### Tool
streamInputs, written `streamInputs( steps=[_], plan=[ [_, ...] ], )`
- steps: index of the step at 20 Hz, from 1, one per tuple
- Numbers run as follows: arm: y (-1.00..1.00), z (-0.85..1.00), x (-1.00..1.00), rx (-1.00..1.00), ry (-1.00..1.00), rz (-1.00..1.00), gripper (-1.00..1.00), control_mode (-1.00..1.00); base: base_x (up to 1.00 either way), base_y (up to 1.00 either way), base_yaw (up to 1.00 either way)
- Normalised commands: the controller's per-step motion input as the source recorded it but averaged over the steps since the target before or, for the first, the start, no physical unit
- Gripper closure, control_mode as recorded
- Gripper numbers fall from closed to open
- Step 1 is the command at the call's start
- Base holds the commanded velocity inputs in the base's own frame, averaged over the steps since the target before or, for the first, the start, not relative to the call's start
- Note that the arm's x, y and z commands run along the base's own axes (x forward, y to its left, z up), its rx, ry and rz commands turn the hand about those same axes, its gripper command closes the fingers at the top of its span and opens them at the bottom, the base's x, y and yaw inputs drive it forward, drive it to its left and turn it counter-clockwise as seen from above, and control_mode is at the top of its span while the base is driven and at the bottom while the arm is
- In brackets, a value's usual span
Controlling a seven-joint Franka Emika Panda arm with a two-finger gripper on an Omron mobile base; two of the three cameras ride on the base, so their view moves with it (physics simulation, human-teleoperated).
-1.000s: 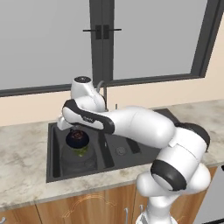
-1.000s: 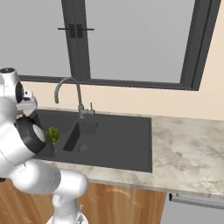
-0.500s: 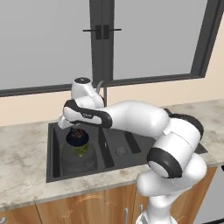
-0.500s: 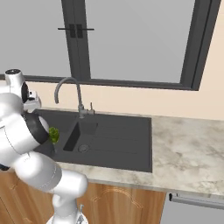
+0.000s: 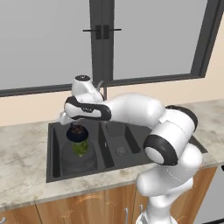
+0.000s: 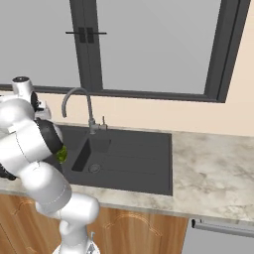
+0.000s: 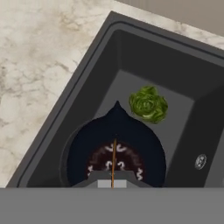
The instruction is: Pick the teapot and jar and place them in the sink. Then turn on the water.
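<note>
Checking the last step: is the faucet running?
Off: no stream falls from the faucet into the sink.

dark-framed window (image 6: 149,47) — marble counter (image 6: 208,158), wood cabinets (image 5: 87,205)

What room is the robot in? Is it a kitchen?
Yes, it looks like a kitchen: there's a black sink with a tall faucet, set in a marble-look counter over wooden cabinets, below a window.
</note>
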Motion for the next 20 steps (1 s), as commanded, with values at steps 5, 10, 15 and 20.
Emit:
streamInputs(
  steps=[5, 10, 15, 20],
  plan=[
    [0.00, 0.00, 0.30, 0.00, 0.00, 0.00, 1.00, -1.00, 0.00, 0.00, 0.00],
    [0.13, -0.06, 0.24, 0.00, 0.00, 0.00, 1.00, -1.00, 0.00, 0.00, 0.00],
    [0.34, -0.12, 0.02, 0.00, 0.00, -0.03, 1.00, -1.00, 0.00, 0.00, 0.00],
    [0.28, -0.12, 0.06, 0.00, 0.00, -0.14, 1.00, -1.00, 0.00, 0.00, 0.00]
  ],
)
